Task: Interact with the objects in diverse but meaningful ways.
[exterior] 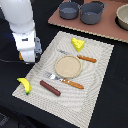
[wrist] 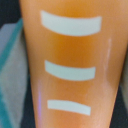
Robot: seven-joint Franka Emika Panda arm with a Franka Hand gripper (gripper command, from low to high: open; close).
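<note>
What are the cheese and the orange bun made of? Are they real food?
Probably not real. The cheese looks like smooth plastic: even yellow, neat holes. The bun looks like glossy plastic too, with shiny streaks and flat, painted-looking white stripes.

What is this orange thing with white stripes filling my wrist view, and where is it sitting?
Observer: A toy bun. The exterior view shows just an orange sliver of it at the jaws, on the black cloth beyond the placemat's edge on that view's left.
Operator: Anything else nearby?
Observer: A banana lies at the same edge, with a sausage beside it.
Operator: Is there a plate?
Observer: Yes, an empty tan plate mid-mat, between a fork and a knife.
</note>
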